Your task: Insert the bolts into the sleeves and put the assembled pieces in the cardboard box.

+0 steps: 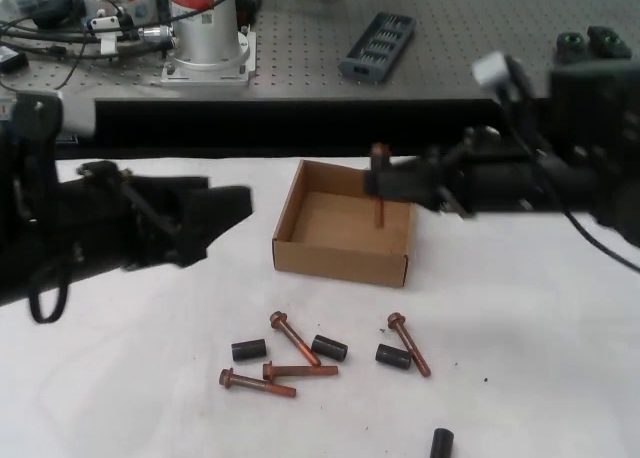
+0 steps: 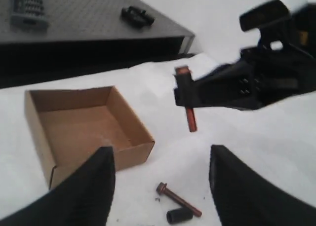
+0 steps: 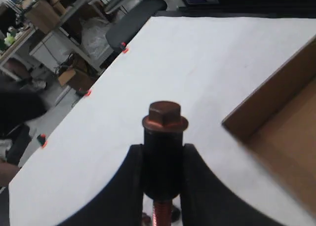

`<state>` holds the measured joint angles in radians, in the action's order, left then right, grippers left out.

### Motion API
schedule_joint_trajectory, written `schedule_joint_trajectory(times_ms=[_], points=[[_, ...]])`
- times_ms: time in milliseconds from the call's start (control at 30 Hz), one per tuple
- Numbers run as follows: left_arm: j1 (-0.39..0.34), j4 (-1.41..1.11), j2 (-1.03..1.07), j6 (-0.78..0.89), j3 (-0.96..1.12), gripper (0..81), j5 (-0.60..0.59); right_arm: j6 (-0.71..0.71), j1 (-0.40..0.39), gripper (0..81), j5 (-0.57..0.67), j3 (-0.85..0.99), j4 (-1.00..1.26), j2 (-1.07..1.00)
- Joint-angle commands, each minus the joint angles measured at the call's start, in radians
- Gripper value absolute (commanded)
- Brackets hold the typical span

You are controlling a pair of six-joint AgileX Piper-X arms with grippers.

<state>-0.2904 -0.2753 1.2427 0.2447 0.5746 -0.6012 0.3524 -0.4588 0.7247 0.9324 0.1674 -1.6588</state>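
right claw [image 3: 163, 154] clenched on sleeved bolt [image 3: 165, 116] | in the air by cardboard box [image 1: 340, 261] near right side | left claw [image 2: 162, 154] spread open

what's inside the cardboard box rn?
Bare floor, no pieces where visible in the cardboard box; the strip behind its near wall is hidden. The right hand holds a sleeved bolt in the air, not in it.
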Motion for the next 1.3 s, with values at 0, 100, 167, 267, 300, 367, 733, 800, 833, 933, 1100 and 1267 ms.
schedule_joint_trajectory(times_ms=[0, 100, 167, 267, 300, 367, 733, 800, 833, 933, 1100, 1267], points=[[-0.002, 0.225, -0.128, -0.045, 0.008, 38.5, 0.087, 0.037, 0.019, 2.4, -0.018, 0.18, -0.07, -0.158], [-0.002, 0.304, -0.192, -0.045, 0.008, 35.8, 0.101, 0.036, 0.018, 2.4, -0.065, 0.297, -0.139, -0.264], [-0.002, 0.333, -0.228, -0.045, 0.008, 33.6, 0.101, 0.036, 0.018, 2.4, -0.073, 0.375, -0.189, -0.32], [-0.002, 0.369, -0.271, -0.04, 0.008, 30.2, 0.101, 0.036, 0.018, 2.4, -0.147, 0.467, -0.271, -0.37], [-0.002, 0.38, -0.281, -0.04, 0.008, 29.3, 0.101, 0.036, 0.018, 2.4, -0.175, 0.485, -0.292, -0.379], [-0.002, 0.407, -0.3, -0.04, 0.008, 29.3, 0.116, 0.034, 0.018, 2.9, -0.208, 0.502, -0.314, -0.387], [-0.002, 0.461, -0.308, -0.05, 0.008, 29.3, 0.148, 0.13, 0.02, 42.6, -0.176, 0.503, -0.465, -0.379], [-0.002, 0.459, -0.308, -0.035, 0.008, 29.3, 0.148, 0.12, 0.02, 40.3, -0.148, 0.503, -0.524, -0.367], [-0.002, 0.459, -0.308, -0.019, 0.008, 29.3, 0.148, 0.106, 0.02, 40.2, -0.147, 0.501, -0.561, -0.356], [-0.004, 0.452, -0.282, 0.094, 0.008, 29.3, 0.148, 0.006, 0.02, 39.4, -0.177, 0.501, -0.707, -0.294], [-0.035, 0.453, -0.159, 0.142, 0.01, 29.3, 0.143, -0.27, 0.015, 33.0, -0.33, 0.5, -0.98, -0.152], [-0.107, 0.453, 0.005, 0.331, 0.065, 29.3, 0.175, -0.304, 0.015, 33.0, -0.388, 0.469, -1.039, -0.014]])
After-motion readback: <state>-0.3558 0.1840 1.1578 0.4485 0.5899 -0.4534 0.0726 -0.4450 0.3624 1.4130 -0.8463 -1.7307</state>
